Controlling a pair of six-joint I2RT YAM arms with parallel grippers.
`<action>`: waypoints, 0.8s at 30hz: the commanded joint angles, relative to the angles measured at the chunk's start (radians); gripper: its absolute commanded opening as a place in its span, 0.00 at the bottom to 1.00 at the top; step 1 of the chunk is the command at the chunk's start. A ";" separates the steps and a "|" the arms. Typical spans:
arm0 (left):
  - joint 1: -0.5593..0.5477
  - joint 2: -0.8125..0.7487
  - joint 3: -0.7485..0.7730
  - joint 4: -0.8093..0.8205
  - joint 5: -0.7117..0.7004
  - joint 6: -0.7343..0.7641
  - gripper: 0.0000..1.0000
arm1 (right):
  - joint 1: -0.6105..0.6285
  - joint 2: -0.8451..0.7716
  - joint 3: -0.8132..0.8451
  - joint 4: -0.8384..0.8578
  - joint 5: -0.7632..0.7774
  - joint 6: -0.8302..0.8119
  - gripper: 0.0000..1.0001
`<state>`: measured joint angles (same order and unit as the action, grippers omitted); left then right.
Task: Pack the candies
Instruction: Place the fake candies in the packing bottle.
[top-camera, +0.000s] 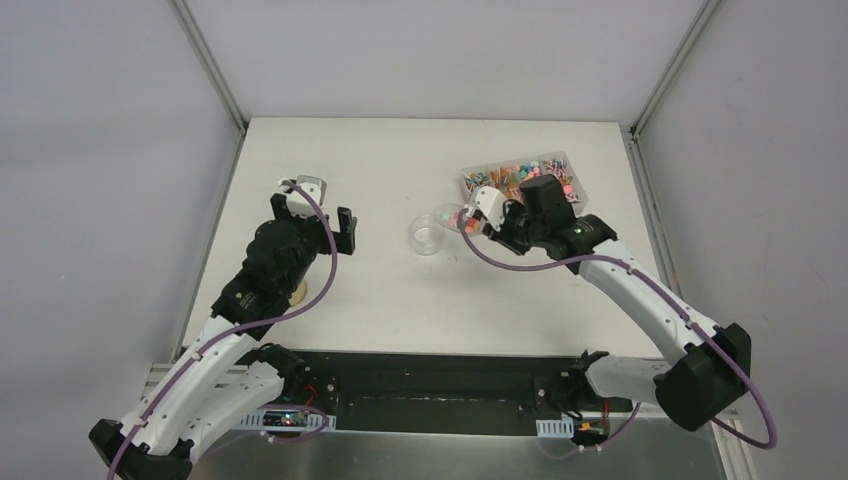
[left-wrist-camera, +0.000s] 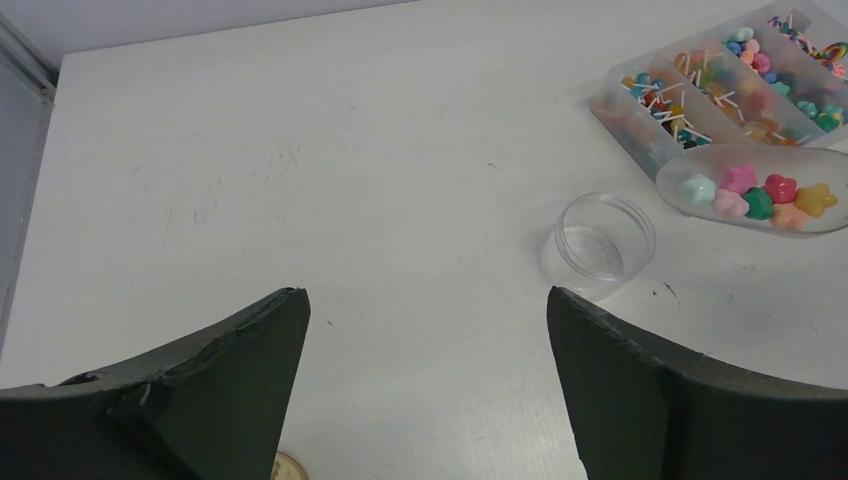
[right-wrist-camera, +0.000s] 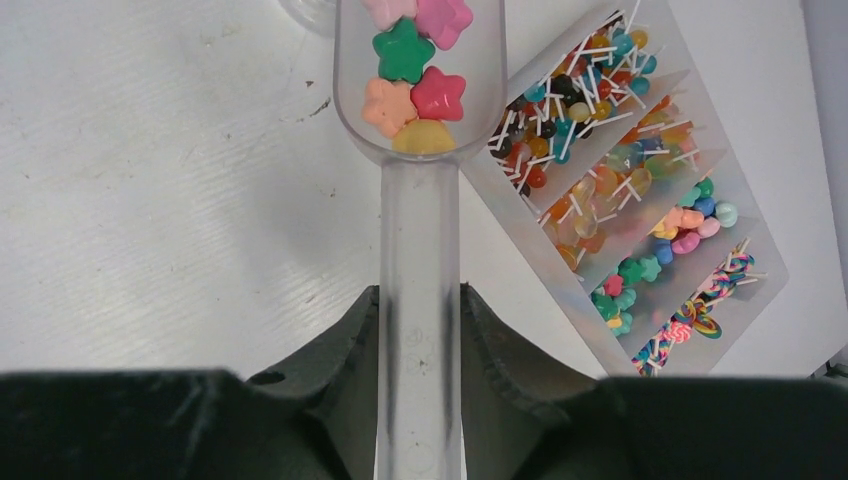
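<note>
Clear scoop (right-wrist-camera: 419, 200) of candies (right-wrist-camera: 405, 52), clamped in right claw (right-wrist-camera: 420, 312), points at table's (top-camera: 450, 310) left edge, jar (left-wrist-camera: 604, 238) just beyond; left claw (left-wrist-camera: 428, 335) agape.

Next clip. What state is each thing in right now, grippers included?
scoop: loaded, level, not yet tipped.
candies: a few stars in the scoop, the rest in the tray.
jar: upright, open, empty.
tray: uncovered, compartments stocked.
wooden disc: lying flat, mostly out of view.
left gripper: open, empty.
right gripper: shut on the scoop's handle.
</note>
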<state>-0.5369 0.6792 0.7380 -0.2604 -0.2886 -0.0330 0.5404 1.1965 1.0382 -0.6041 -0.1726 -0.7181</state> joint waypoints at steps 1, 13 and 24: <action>-0.003 -0.011 -0.003 0.047 -0.028 0.021 0.91 | 0.050 0.040 0.081 0.000 0.083 -0.053 0.00; -0.003 -0.063 -0.006 0.047 -0.124 0.009 0.91 | 0.159 0.113 0.154 -0.025 0.260 -0.081 0.00; -0.003 -0.082 -0.009 0.048 -0.130 0.005 0.91 | 0.195 0.182 0.208 -0.053 0.343 -0.087 0.00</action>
<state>-0.5369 0.6098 0.7368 -0.2600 -0.3965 -0.0334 0.7235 1.3705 1.1877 -0.6708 0.1169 -0.7940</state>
